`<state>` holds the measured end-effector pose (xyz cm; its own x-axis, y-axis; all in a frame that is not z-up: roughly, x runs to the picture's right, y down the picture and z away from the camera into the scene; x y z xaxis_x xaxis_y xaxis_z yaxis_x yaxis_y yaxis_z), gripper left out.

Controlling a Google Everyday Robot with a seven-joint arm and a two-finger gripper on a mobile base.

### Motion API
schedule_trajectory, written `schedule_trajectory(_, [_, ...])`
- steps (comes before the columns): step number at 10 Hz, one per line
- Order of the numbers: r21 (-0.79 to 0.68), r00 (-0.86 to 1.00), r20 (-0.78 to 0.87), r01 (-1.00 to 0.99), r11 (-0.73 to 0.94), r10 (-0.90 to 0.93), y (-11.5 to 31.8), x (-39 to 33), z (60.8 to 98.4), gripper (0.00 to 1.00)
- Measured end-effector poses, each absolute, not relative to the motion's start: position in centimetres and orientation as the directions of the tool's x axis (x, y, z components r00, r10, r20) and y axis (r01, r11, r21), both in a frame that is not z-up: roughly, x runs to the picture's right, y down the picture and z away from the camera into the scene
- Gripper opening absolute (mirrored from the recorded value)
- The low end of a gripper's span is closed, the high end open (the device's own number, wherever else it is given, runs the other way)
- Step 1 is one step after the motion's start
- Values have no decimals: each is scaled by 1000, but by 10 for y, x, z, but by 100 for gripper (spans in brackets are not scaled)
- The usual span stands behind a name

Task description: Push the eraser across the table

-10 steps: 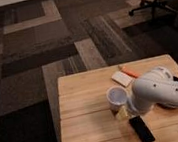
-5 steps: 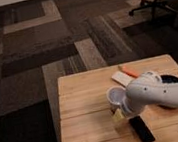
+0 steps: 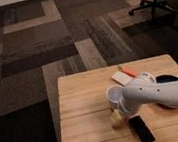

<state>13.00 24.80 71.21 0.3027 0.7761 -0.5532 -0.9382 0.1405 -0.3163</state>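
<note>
Though its opening could not be told, the tool (image 3: 116, 120) hung beside the cup (image 3: 114, 96), with the eraser (image 3: 141, 129) just past it toward the worktop's (image 3: 81, 94) near edge.

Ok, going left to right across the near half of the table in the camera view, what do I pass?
gripper, low over the table → eraser. The cup, white block and orange stick overlap these sideways, so they are left out.
</note>
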Motion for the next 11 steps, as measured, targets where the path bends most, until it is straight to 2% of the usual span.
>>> schedule_trajectory(6, [-242, 176, -693, -970, 4, 699, 322, 163, 669, 65])
schedule_trajectory(11, [-311, 258, -754, -950, 18, 604, 345, 135, 614, 65])
